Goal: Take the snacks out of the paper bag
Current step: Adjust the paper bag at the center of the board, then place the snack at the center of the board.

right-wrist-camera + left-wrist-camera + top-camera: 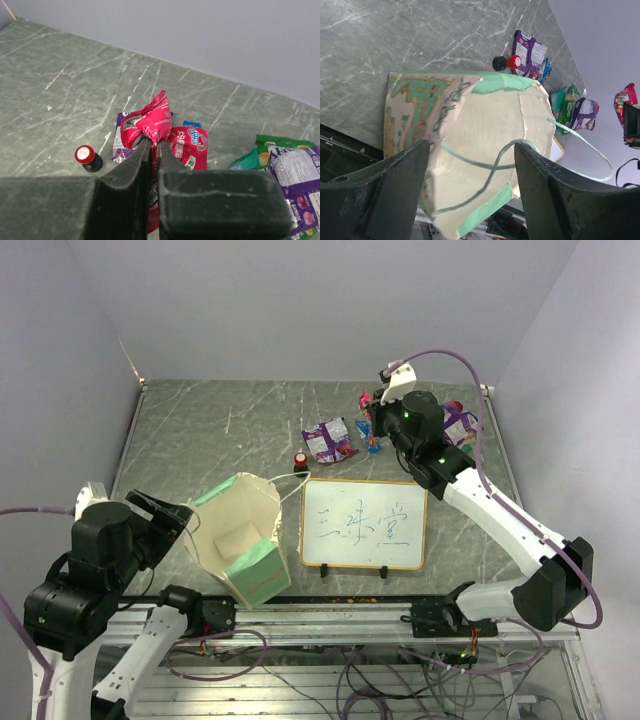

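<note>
The paper bag [243,536] stands upright near the table's front edge, mouth up and empty as far as I can see in. My left gripper [470,147] is open, a finger on either side of the bag's [485,125] rim and a string handle draped on the right finger [555,190]. My right gripper [154,142] is shut on a crumpled red snack packet [150,117], held above the far right of the table. Below it lie a blue packet [192,145], a purple one [328,440], and green [265,150] and purple-and-white [300,175] packets.
A wood-framed whiteboard [365,525] with writing lies flat, right of the bag. A small black knob with a red top [300,459] stands between the bag's handle and the purple packet. Walls close the table at the back and sides.
</note>
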Robot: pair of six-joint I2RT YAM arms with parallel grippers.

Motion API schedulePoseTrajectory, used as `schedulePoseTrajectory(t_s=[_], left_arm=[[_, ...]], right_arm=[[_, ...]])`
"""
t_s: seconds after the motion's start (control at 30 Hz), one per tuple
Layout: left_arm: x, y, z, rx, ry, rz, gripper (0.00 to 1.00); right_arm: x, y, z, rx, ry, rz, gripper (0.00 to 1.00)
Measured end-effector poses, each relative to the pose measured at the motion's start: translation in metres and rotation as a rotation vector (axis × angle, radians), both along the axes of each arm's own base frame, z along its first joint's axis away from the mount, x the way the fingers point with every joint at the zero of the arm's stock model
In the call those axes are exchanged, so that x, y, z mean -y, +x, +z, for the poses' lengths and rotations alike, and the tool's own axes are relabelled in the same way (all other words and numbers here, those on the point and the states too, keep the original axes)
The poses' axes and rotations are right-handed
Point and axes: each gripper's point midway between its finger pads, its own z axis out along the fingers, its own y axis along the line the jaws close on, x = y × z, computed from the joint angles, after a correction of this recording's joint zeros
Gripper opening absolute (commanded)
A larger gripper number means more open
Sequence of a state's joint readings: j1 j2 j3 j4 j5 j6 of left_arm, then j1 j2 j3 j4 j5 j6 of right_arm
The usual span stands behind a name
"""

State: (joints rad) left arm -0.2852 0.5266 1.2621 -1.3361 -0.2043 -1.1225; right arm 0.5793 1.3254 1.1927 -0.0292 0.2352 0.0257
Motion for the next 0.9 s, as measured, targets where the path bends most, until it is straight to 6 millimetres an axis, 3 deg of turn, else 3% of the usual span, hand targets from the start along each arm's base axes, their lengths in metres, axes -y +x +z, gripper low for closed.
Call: schedulePoseTrajectory(t_s=[0.17,0.47,0.57,0.73,0.9], left_arm=[[-0.008,-0.008,0.013,0.009,0.015,0.024,0.77],[-0.013,-0.004,0.008,-0.068,0.073,0.037,0.9],[-0.016,0.001,0.027,-0.051,0.104,0.037,0.93],[-0.021,0.007,0.078,0.065,0.133,0.04,0.98],[-0.024,0.005,0.104,0.134,0.147,0.031,0.99]], right_arm=[[-0.004,0.001,-0.009,-0.028,-0.001,0.016,0.0],[-0.007,0.001,-0.014,-0.046,0.001,0.028,0.0],[-0.005,0.006,-0.02,-0.058,-0.009,0.011,0.0],[-0.005,0.017,-0.03,-0.084,-0.023,-0.007,0.0],[-0.002,0.025,-0.043,-0.126,-0.02,-0.035,0.0]])
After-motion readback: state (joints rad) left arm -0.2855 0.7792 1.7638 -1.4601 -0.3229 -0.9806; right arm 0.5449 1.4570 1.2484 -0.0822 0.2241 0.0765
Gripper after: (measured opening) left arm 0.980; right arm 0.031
